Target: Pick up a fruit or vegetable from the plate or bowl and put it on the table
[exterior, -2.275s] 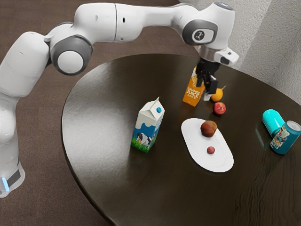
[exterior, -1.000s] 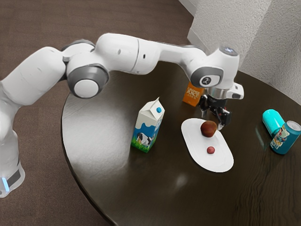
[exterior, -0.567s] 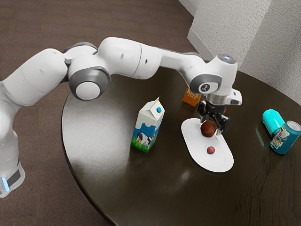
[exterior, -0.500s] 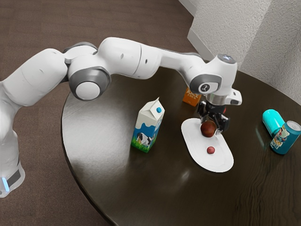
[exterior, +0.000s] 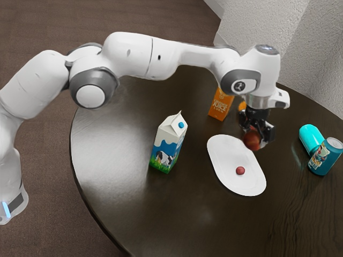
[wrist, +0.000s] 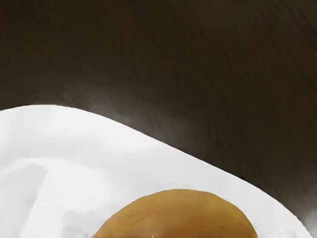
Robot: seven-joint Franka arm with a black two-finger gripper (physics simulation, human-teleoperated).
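Exterior view: gripper (exterior: 257, 135) right of the frame's centre; jaws closed on the reddish-brown fruit (exterior: 251, 141), one on each side; fruit held up near the upper end of the white plate (exterior: 222, 151); small red fruit (exterior: 240, 171) on the plate's lower half; milk carton (exterior: 168, 143) upright near the exterior view's centre; orange juice carton (exterior: 218, 105) upper right of centre; orange fruit (exterior: 242, 106) just beside it, partly hidden; teal can (exterior: 327, 156) and turquoise cylinder (exterior: 311, 137) at the exterior view's far right; wrist view: held fruit's golden-brown skin seen against plate and dark table (wrist: 163, 59).
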